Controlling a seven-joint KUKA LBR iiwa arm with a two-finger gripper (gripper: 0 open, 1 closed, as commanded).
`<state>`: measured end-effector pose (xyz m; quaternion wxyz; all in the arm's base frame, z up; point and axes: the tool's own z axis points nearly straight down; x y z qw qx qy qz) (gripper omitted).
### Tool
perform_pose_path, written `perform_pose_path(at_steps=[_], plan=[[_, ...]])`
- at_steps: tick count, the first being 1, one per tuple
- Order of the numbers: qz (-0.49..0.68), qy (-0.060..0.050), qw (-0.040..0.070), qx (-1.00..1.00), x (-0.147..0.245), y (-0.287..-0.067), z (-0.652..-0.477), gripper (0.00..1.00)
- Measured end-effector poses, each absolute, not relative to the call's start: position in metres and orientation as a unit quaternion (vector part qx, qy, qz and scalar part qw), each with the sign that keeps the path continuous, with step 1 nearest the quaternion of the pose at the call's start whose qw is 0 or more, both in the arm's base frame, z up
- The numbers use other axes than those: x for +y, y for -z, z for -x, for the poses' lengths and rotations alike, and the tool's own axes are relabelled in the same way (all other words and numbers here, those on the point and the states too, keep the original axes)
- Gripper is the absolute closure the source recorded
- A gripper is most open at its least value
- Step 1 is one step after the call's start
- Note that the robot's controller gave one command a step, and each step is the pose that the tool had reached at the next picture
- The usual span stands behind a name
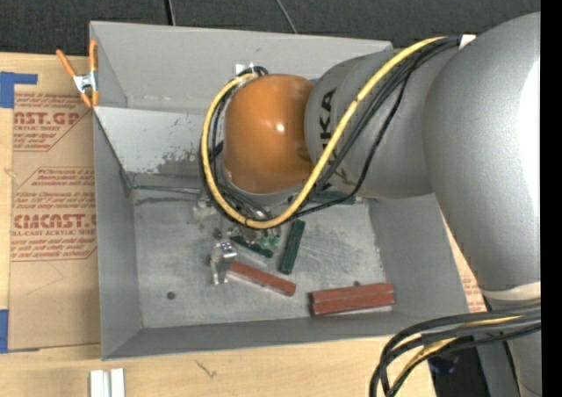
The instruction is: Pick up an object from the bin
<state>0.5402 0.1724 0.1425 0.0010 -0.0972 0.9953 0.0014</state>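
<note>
- The gripper [221, 264] is low over the bin's floor, left of centre, and its 2 silver fingers [226, 252] stand slightly apart with nothing seen between them.
- A red-brown stick [261, 280] lies flat just to the right of the fingers, its left end next to the lower one and its right end slanting toward the near wall.
- A dark green bar [291, 244] lies tilted just above the stick, beside a small green piece [262, 247] under the wrist.
- A red-brown block [351, 299] rests further right, close to the near wall and apart from the stick.
- Above the fingers sits the orange cover [263, 136], looped by yellow and black cables [211, 145].
- The grey arm [492, 149] reaches in from the right over the grey bin [114, 211].
</note>
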Motion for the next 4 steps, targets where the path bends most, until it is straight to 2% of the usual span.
perform_pose_path(at_steps=[1, 2, 4], plan=[[0.171, 0.0, 0.001, 0.985, 0.153, -0.106, -0.55, 0.0], [0.074, -0.001, 0.001, 0.997, 0.117, -0.08, -0.548, 1.0], [0.074, -0.001, 0.001, 0.997, 0.117, -0.08, -0.548, 1.0]])
